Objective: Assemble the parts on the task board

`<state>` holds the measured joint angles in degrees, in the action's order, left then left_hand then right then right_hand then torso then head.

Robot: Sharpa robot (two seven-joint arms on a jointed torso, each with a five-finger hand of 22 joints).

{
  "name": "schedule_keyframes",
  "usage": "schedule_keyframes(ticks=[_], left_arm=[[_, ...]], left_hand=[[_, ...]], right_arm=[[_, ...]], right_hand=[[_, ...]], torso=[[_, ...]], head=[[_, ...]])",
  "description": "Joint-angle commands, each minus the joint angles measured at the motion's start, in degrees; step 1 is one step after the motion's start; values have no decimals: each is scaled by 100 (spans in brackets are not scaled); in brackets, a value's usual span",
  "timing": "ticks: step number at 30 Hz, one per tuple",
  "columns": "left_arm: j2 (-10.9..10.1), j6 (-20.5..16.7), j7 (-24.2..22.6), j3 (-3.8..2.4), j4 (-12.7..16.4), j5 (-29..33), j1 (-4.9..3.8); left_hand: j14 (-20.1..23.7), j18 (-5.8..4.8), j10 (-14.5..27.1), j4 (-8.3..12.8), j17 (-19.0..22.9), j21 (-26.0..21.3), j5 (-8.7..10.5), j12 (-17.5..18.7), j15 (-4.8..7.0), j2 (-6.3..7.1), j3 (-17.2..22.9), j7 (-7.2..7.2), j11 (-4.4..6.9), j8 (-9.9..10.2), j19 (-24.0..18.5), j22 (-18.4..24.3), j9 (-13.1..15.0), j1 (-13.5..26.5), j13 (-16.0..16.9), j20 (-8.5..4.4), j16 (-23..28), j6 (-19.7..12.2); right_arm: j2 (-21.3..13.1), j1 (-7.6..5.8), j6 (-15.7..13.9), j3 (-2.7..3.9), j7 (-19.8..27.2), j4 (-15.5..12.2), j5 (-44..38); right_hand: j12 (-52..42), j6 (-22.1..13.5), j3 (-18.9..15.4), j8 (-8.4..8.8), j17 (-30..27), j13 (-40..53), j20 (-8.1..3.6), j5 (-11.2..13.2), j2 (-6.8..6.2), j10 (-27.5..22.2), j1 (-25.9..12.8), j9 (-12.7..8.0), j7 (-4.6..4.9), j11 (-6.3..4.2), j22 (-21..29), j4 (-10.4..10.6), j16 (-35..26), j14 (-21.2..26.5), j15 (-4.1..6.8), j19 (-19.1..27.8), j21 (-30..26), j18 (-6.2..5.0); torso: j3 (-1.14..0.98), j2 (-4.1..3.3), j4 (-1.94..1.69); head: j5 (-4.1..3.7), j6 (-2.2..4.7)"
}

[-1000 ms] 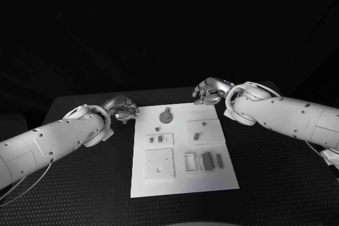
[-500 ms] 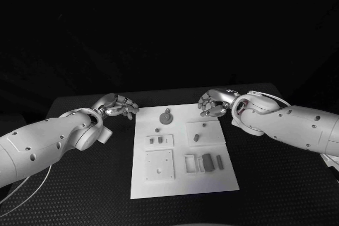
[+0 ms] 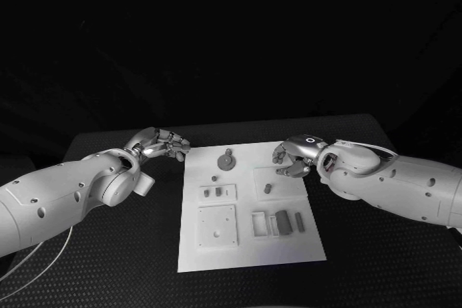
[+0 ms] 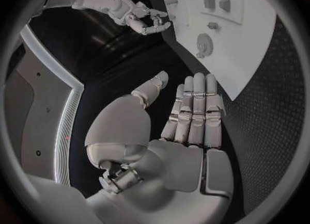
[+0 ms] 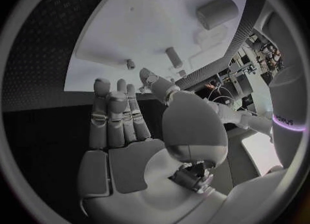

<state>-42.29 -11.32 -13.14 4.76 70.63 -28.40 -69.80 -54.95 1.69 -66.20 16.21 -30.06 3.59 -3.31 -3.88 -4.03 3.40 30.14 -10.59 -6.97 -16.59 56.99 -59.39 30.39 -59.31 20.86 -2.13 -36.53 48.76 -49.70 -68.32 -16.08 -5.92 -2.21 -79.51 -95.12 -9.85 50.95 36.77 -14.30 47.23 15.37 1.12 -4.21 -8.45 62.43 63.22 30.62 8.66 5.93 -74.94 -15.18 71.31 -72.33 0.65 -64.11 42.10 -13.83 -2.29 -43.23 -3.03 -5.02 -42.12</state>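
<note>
The task board (image 3: 252, 208) lies flat in the middle of the black table (image 3: 385, 248), its long side running away from the robot. The parts sit on it: a round disc part (image 3: 226, 160) near the far edge, a small peg part (image 3: 268, 186) on a raised block right of centre, two small pieces (image 3: 217, 190) on a block left of centre, and a row of bars and open frames lying flat at the near right. None appears assembled yet; the work is judged to be at its start.

The left hand (image 3: 161, 145) hovers off the far left corner of the board, over bare table. Its wrist view shows the fingers (image 4: 196, 111) straight and side by side, thumb apart, nothing in them: it is empty and unclenched. The right hand (image 3: 292, 159) hangs over the far right corner of the board, fingers (image 5: 115, 116) extended with the thumb standing off, likewise holding nothing.

Risks noted:
- The parts are small against the hands. A broad approach by the right hand could knock the peg part or disc part aside before any grasp forms.
- The board appears to lie loose on the table; whether it is fixed cannot be told. A sideways push from a descending hand may slide it and spoil alignment for both arms.
- The bars lie close together; reaching for one may shift its neighbours.
- Both hands are near the far edge, so working inward together invites a collision over the disc part.
</note>
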Motion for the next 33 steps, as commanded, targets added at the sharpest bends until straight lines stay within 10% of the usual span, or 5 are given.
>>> schedule_keyframes(ticks=[1, 15, 33], left_arm=[[10, 35, -132, -5, 13, 176, -5], [-2, 25, -82, -5, 5, 227, -5], [7, 78, -35, -5, -21, 230, -5]], left_hand=[[-29, -7, 31, -5, -18, 10, -5, 6, -3, 11, -39, 1, -5, 28, -4, 27, -6, 49, -8, 50, 41, -42], [-24, -3, 135, -24, -112, 14, -5, 7, -27, 29, -89, -45, -44, 65, -36, 128, -6, 90, -41, 75, 176, -154], [-31, 0, 163, -44, -163, 18, -4, 1, -31, 10, -107, -53, -53, 64, -40, 165, 2, 120, -46, 80, 220, -180]], right_arm=[[43, 48, 50, -5, -140, 37, -478], [191, 150, 30, -20, -205, 237, -551], [303, 258, 217, -29, -281, 374, -778]], right_hand=[[67, 59, -2, -13, -11, -76, 2, -33, -14, 15, 44, -22, -52, -20, 1, 13, 1, -44, -4, -47, -47, -117], [143, 99, -25, -32, -13, -197, -2, -33, -21, 175, 31, -79, -8, 2, -4, 18, -10, -54, -22, -80, -89, -117], [78, 593, -21, -307, 78, -227, -71, -36, 606, 882, 324, -51, -122, -181, -99, -158, 110, -132, 158, -203, -81, -117]], torso=[[-5, -3, -6], [-7, -4, -4], [-8, -6, -11]], head=[[0, 3], [-9, -38], [-7, -91]])
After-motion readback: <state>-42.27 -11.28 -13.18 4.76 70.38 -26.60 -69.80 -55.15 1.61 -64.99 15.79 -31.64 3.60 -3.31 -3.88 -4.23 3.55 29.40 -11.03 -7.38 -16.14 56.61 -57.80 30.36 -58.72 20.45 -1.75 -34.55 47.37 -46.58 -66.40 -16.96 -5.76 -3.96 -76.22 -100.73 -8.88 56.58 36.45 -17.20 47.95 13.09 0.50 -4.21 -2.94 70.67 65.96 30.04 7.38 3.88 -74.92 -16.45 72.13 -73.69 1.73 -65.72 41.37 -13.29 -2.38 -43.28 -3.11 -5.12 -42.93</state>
